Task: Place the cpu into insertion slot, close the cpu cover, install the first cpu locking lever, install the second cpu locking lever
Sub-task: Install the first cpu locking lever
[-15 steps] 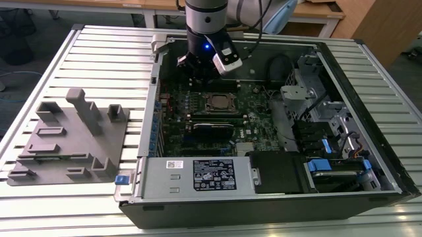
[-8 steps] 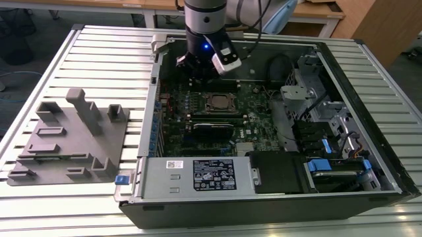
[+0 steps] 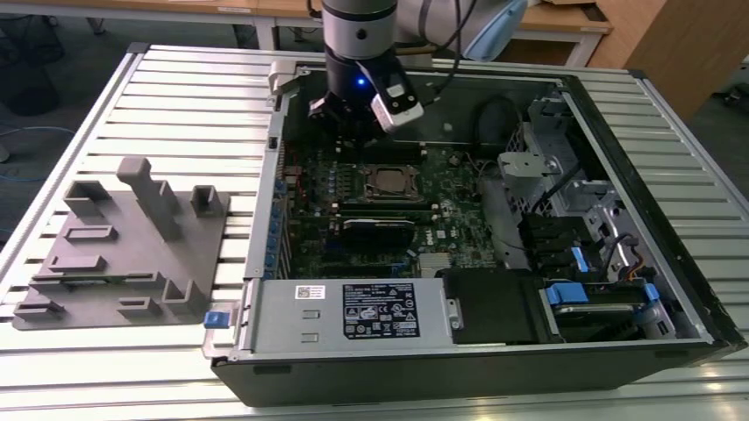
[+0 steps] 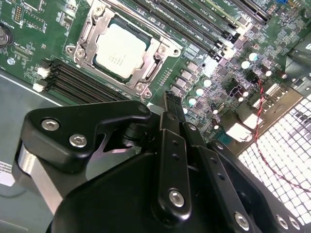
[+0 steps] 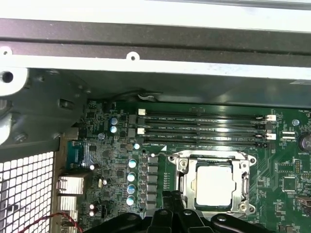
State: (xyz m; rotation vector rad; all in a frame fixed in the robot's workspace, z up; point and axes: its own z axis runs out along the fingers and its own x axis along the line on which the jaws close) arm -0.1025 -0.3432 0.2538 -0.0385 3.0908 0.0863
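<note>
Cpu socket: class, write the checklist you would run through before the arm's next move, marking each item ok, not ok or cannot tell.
1. Cpu lying flat and square: ok.
2. Cover down around the cpu: ok.
3. Levers latched: cannot tell.
4. Hand off the cover: ok, it hangs beside it over the board.

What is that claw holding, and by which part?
Nothing: the gripper is shut and empty. The cpu lies apart from it, under its cover.
</note>
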